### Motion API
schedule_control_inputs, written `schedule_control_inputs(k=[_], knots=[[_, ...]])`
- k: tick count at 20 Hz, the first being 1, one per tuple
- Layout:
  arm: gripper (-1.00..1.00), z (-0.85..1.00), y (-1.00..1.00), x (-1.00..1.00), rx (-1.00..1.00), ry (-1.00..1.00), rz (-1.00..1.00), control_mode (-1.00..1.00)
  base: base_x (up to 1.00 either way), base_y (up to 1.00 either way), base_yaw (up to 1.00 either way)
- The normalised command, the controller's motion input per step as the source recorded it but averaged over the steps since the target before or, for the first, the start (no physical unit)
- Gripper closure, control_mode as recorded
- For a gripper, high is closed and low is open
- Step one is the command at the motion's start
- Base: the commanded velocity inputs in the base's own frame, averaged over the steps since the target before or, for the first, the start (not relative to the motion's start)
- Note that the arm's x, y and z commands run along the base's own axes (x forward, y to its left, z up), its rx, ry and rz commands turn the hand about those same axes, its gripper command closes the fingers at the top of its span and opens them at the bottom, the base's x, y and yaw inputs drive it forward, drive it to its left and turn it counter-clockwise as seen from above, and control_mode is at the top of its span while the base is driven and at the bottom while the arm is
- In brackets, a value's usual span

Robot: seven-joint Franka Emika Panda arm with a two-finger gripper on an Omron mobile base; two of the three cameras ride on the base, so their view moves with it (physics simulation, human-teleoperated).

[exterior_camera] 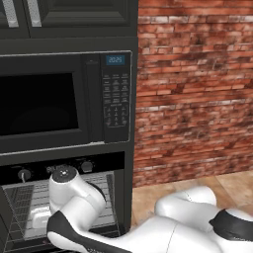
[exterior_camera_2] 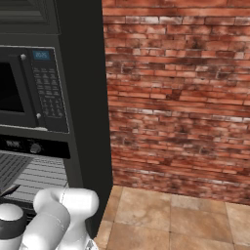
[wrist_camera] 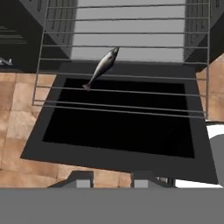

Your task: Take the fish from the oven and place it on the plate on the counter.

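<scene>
Fish (wrist_camera: 102, 67) on pulled-out wire rack (wrist_camera: 122, 78) above open oven door (wrist_camera: 118, 124).

We read one text: the microwave (exterior_camera: 64, 101) has a small blue display (exterior_camera: 115, 60) above its keypad (exterior_camera: 116, 99), showing roughly "20:25". The keypad labels are too small for us to read.

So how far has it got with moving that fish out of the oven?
Early days. Done: the oven is open, its door folded down and the wire rack pulled out over it. In hand: the gripper hovers above the rack, holding nothing; the fish lies untouched on the bars. Left: reach down, grasp the fish, lift it, carry it to the plate and set it down.
</scene>
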Motion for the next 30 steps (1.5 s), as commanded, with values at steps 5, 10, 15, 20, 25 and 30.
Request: schedule_control_inputs(k=[5,10,15,20,25,30], knots=[[-1.00,0.00,-0.38,0.02,0.14,0.00,-0.23,-1.00,0.00,0.00,0.00],[-1.00,-0.04,-0.59,0.04,0.18,0.00,-0.23,-1.00,0.00,0.00,0.00],[-1.00,-0.32,-0.28,0.07,0.11,-0.01,-0.17,-1.00,0.00,0.00,0.00],[-1.00,-0.35,-0.07,0.30,0.01,-0.01,-0.09,-1.00,0.00,0.00,0.00],[-1.00,-0.03,0.03,0.29,-0.01,0.00,-0.01,-1.00,0.00,0.00,0.00],[-1.00,0.00,0.06,0.11,-0.08,0.00,0.00,-1.00,0.00,0.00,0.00]])
